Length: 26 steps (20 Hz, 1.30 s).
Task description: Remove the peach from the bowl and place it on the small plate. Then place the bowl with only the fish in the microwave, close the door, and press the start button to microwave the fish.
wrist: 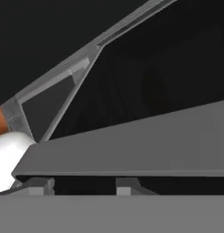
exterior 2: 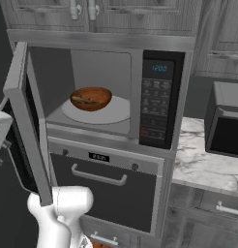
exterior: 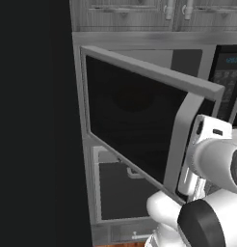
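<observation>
The microwave door stands about half open, swung out to the left. Inside, a brown wooden bowl sits on the white turntable with the fish lying in it. The control panel with its lit display is to the right of the cavity. My hand is at the outer side of the door, close to its free edge. In the hand view the door's grey edge runs right in front of my gripper, whose fingertips stand apart with nothing between them.
An oven with a bar handle sits below the microwave. Wooden cabinets hang above. To the right, a marble counter carries a toaster oven. A dark wall lies left of the door.
</observation>
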### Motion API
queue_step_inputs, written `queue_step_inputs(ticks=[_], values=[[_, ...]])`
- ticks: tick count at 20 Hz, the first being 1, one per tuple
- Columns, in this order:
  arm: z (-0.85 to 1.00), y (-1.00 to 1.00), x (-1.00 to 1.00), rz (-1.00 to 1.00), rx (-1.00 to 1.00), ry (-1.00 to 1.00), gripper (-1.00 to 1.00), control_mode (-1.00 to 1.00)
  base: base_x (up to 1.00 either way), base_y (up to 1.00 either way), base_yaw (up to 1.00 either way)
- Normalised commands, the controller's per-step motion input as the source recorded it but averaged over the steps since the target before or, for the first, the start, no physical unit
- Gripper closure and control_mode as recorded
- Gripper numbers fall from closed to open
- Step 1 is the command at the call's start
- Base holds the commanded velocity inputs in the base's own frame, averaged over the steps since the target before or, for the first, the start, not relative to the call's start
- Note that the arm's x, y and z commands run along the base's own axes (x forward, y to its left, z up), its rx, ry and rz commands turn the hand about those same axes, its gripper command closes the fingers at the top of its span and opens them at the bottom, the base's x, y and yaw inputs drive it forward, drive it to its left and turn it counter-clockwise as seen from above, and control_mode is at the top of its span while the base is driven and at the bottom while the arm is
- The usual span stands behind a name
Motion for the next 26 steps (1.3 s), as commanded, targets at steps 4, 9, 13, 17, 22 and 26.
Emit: queue_step_inputs(ticks=[4, 9, 13, 17, 22, 26], values=[[0.0, -0.49, 0.81, -0.02, 0.07, 0.0, -1.0, -1.0, 0.0, 0.0, 0.0], [0.0, -0.4, 0.88, 0.0, 0.07, -0.01, -1.0, -1.0, 0.0, 0.0, 0.0], [0.08, -0.13, 0.83, 0.0, 0.04, 0.0, -1.0, -1.0, 0.0, 0.0, 0.0], [0.02, 0.0, 0.86, 0.0, 0.0, -0.01, -1.0, -1.0, 0.0, 0.0, 0.0], [0.09, 0.0, 0.76, 0.0, 0.0, -0.03, -1.0, -1.0, 0.0, 0.0, 0.0], [0.01, 0.0, 0.71, 0.0, 0.0, 0.0, -1.0, -1.0, 0.0, 0.0, 0.0]])
